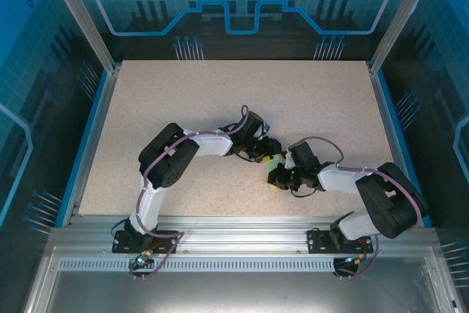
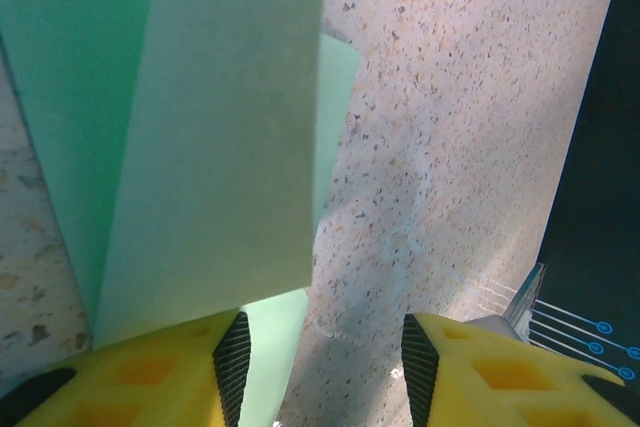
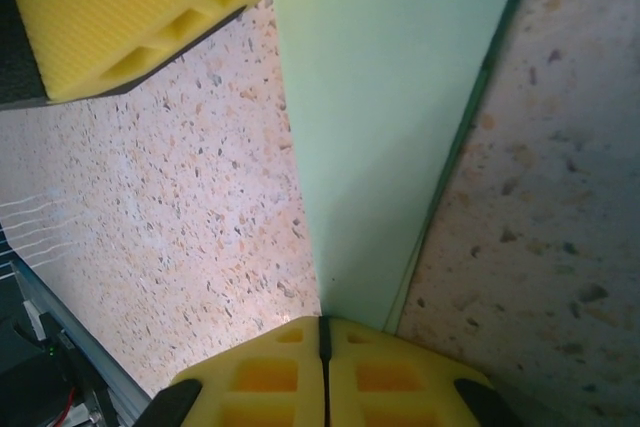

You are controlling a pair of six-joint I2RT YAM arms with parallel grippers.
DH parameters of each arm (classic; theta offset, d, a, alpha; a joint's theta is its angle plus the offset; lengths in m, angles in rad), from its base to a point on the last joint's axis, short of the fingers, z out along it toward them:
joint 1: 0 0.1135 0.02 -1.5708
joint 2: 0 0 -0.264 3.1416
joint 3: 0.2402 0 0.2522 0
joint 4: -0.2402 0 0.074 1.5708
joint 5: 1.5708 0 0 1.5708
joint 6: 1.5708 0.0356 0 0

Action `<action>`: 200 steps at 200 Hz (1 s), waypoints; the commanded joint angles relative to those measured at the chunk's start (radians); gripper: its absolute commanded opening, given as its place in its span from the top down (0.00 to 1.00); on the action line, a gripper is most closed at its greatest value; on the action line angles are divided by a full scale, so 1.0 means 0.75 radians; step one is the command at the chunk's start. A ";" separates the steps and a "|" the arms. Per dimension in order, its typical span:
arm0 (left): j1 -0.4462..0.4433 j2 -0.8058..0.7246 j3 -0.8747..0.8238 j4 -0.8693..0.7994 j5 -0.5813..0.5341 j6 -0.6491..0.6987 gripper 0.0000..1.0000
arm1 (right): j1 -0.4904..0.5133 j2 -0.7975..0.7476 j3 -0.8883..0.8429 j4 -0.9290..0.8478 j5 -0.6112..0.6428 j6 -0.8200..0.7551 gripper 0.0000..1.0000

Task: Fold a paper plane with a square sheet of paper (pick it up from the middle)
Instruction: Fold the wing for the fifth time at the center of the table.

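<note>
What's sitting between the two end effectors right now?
The square sheet of paper: in the right wrist view it runs from the shut right end effector up past a finger of the left end effector.

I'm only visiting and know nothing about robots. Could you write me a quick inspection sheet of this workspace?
Surface: speckled beige table, looks clean.
Job's things: pale green paper, folded over itself, between the two grippers near the table's middle.
Clutter: nothing seen.
Grippers: left gripper open, paper beside one finger; right gripper shut, seemingly pinching the paper's narrow end.
Cables: purple-grey cables loop along both arms, off the paper.
Surroundings: metal frame and blue-lit panels.
</note>
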 commanded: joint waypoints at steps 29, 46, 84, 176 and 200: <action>-0.009 -0.003 -0.039 -0.041 -0.027 0.016 0.52 | 0.062 -0.132 -0.050 -0.191 0.085 -0.061 0.94; -0.009 -0.003 -0.045 -0.042 -0.027 0.016 0.52 | 0.059 -0.194 -0.049 -0.178 0.086 -0.043 0.94; -0.010 -0.003 -0.047 -0.040 -0.028 0.014 0.52 | 0.052 -0.237 -0.037 -0.100 0.051 -0.001 0.94; -0.009 -0.003 -0.045 -0.044 -0.029 0.010 0.52 | 0.062 -0.029 -0.079 -0.129 0.056 -0.028 0.94; -0.009 -0.003 -0.041 -0.044 -0.028 0.008 0.52 | 0.062 -0.007 -0.067 -0.184 0.059 -0.055 0.95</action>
